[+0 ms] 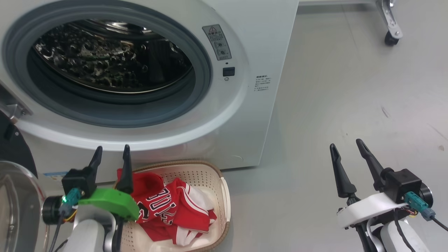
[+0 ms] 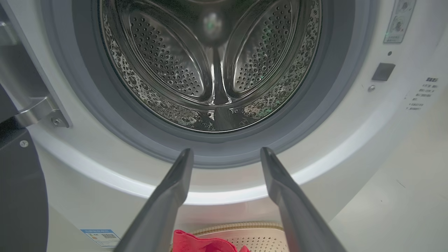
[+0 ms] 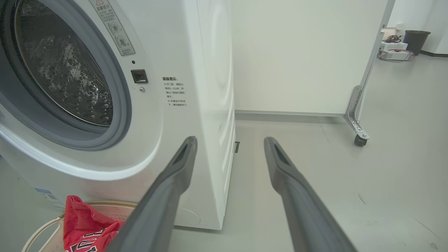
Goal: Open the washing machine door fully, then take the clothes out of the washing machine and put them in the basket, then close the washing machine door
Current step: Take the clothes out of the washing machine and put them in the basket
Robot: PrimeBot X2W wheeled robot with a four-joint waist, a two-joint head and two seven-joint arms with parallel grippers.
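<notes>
- Long, dark and two-fingered, the left gripper [image 1: 112, 148] is held released, its fingers spread apart with nothing between them.
- It is poised in front of the lower face of the big white front-loading washing machine [image 1: 266, 52], above the near left part of the basket.
- In the left wrist view its fingers are pointed at the bottom of the round opening, and the grey rubber gasket [image 2: 84, 105] is seen beyond the tips.
- The right gripper [image 1: 346, 144], of the same dark two-fingered build, is likewise held wide apart and grasps nothing.
- It is kept over the pale grey floor [image 1: 350, 98], well to the right of the machine and clear of the basket.
- The large round door [image 1: 14, 150] with its glossy black rim and clear glass bowl is swung out to the left, and is cut off by the left edge of the head view.
- The perforated steel drum [image 2: 213, 70] is exposed, with its bare metal wall and ribs in sight.
- The red clothes [image 1: 168, 206] with white trim and black-and-white lettering are piled in the small cream plastic basket [image 1: 224, 196] with perforated sides and a brown woven-look rim.
- One red fold is draped against the far left rim.
- The basket is set on the floor just before the machine's front, below the opening; whether the two touch cannot be told.
- A blue label sticker [image 2: 101, 236] is seen low on the machine's front.
</notes>
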